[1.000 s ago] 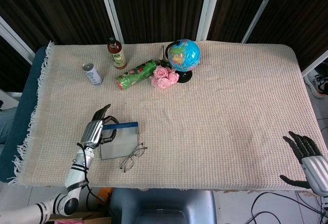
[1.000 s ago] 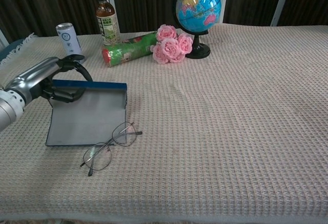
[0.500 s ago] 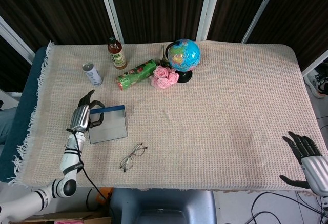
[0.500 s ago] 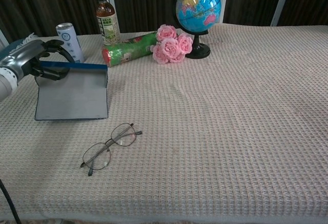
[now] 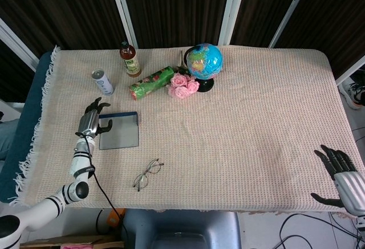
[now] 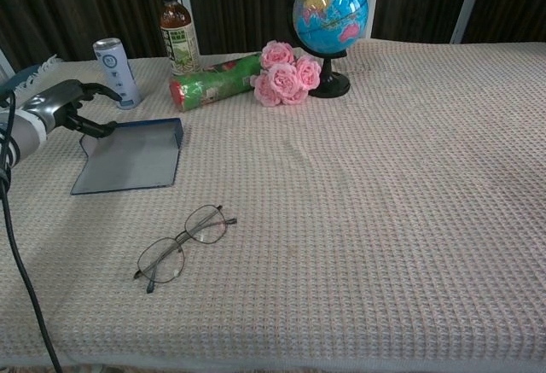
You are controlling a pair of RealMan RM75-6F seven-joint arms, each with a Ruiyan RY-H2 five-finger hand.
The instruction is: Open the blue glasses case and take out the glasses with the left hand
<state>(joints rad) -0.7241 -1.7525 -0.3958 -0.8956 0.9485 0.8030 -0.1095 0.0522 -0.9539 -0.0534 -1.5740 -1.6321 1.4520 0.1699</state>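
The blue glasses case (image 5: 118,130) (image 6: 128,155) lies flat on the cloth at the left, its grey face up and its blue rim along the far edge. My left hand (image 5: 90,121) (image 6: 56,110) sits at the case's far left corner with fingers spread; one fingertip touches that corner and the others arch above it. The thin-framed glasses (image 5: 147,174) (image 6: 181,245) lie on the cloth nearer the front edge, apart from the case and the hand. My right hand (image 5: 342,178) hangs open off the table's front right corner, holding nothing.
Along the back stand a can (image 6: 114,61), a bottle (image 6: 177,23), a green roll (image 6: 213,79), pink roses (image 6: 286,71) and a globe (image 6: 330,14). The fringed cloth's edge (image 5: 43,118) runs just left of my left hand.
The left hand carried the case away from the glasses, back and to the left, and laid it flat. Its grip on the case's far edge has loosened. The right hand has not moved.
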